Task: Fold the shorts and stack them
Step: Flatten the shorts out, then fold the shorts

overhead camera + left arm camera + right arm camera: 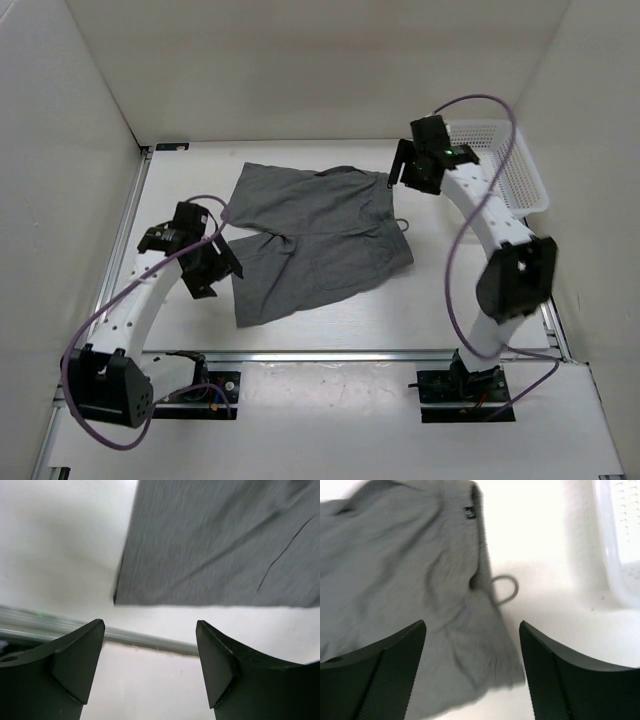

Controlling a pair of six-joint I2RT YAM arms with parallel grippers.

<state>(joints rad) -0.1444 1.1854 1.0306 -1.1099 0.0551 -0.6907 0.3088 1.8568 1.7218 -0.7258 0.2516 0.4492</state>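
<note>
While the shorts [310,240] lay flat mid-counter [330,335], running left to right, we held both pairs wide and empty: left fingers [75,660] just off a leg hem, right fingers [390,665] over what looked like the waistband corner.

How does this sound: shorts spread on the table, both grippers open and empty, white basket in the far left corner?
No: the white basket sits in the far right corner, as the top external view shows. The shorts do lie spread on the table, and the left gripper and right gripper are open and empty.
</note>
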